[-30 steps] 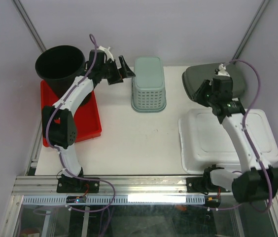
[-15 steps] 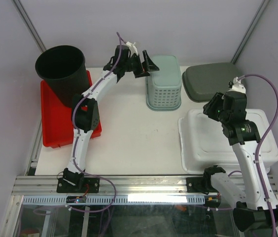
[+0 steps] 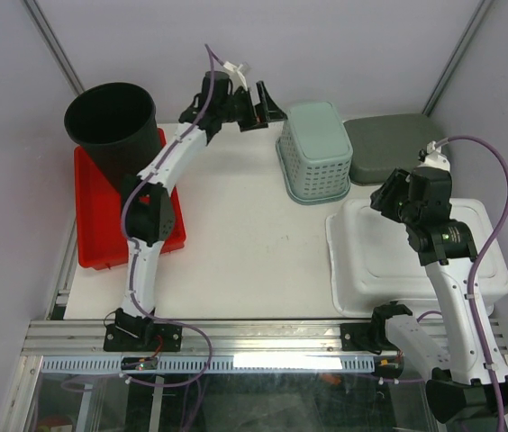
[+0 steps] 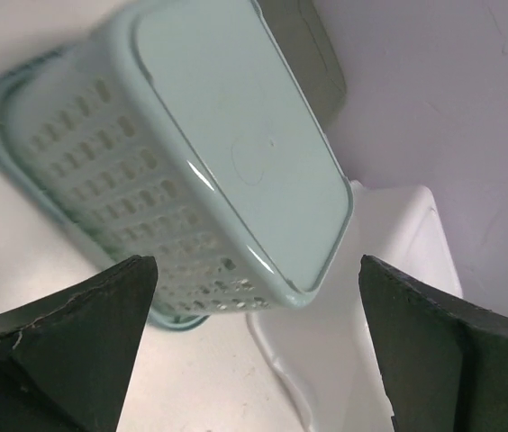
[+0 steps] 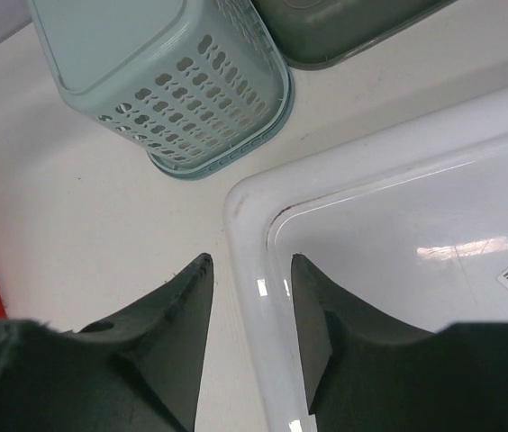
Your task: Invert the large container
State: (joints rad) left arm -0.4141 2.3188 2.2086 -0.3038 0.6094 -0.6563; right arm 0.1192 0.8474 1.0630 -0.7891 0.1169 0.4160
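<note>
The large white container (image 3: pixel 416 247) lies flat at the right of the table; it also shows in the right wrist view (image 5: pixel 398 234) and the left wrist view (image 4: pixel 389 270). My right gripper (image 3: pixel 389 193) hovers over its far-left corner, open and empty. In the right wrist view my right gripper (image 5: pixel 249 270) has one jaw on each side of the rim. My left gripper (image 3: pixel 258 106) is open and empty near the back wall, just left of an upturned pale green basket (image 3: pixel 315 151). In the left wrist view my left gripper (image 4: pixel 249 270) looks across the basket (image 4: pixel 236 153).
A grey container (image 3: pixel 396 148) lies at the back right, touching the basket. A tall black bucket (image 3: pixel 110 121) stands on a red tray (image 3: pixel 101 225) at the left. The basket (image 5: pixel 164 81) sits close to the white container's corner.
My left arm swung right and the green basket slid right and turned, ending against the grey container. My right gripper drew back from the grey container to the white container's corner.
</note>
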